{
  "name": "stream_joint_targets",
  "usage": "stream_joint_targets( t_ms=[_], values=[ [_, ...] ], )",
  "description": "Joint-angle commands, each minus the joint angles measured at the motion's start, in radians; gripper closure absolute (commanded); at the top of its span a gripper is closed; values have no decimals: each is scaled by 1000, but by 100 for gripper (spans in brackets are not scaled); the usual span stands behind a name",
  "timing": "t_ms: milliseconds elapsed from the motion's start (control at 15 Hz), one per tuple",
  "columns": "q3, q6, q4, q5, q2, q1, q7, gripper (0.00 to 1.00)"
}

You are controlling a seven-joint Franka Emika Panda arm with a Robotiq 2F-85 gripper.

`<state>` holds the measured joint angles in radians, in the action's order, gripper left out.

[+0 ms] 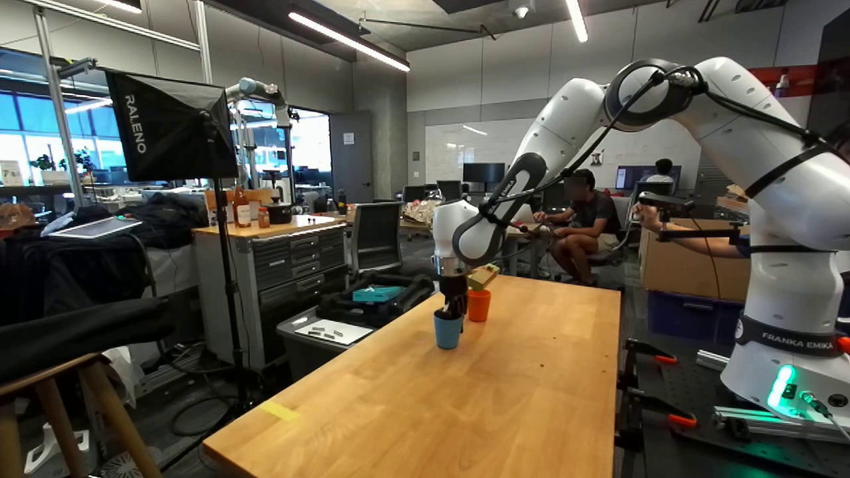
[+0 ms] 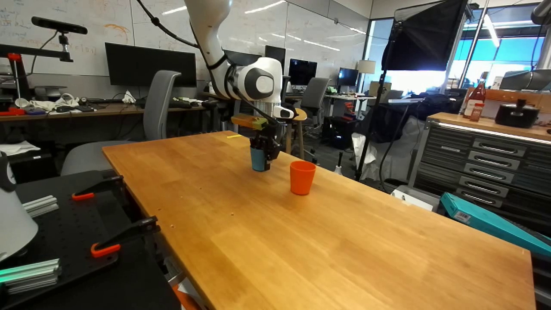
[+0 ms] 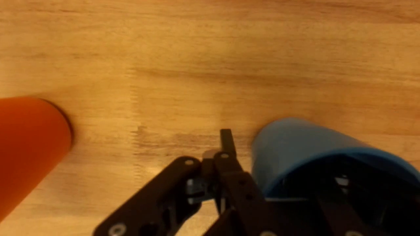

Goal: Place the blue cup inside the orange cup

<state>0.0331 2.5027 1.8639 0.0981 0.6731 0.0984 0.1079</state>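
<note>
Gripper (image 3: 280,160) spread, I straddle one side of the blue cup (image 3: 288,141) — plain, tapered, upright — near the orange cup (image 3: 31,137).

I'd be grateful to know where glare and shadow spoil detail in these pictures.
In an exterior view, a ceiling light burns out to white; in an exterior view, glare streaks the whiteboard; in the wrist view, the inside of the blue cup is mostly dark.

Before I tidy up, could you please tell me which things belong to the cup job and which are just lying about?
For the job: blue cup, to go inside; orange cup, to receive it; claw, at the blue cup.

Just lying about: yellow strip; teal box; tall bottle; pot.
</note>
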Motion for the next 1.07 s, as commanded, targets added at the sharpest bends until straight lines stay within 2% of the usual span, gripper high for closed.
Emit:
stream_joint_targets(
  t_ms=[0,200,667,1000],
  values=[
    [19,-6,-33,26,17,16,13,98],
    [23,-28,-27,32,-12,10,4,100],
    [40,-119,-28,22,-119,-32,-17,97],
    [89,-306,-93,37,-170,-77,4,97]
  ],
)
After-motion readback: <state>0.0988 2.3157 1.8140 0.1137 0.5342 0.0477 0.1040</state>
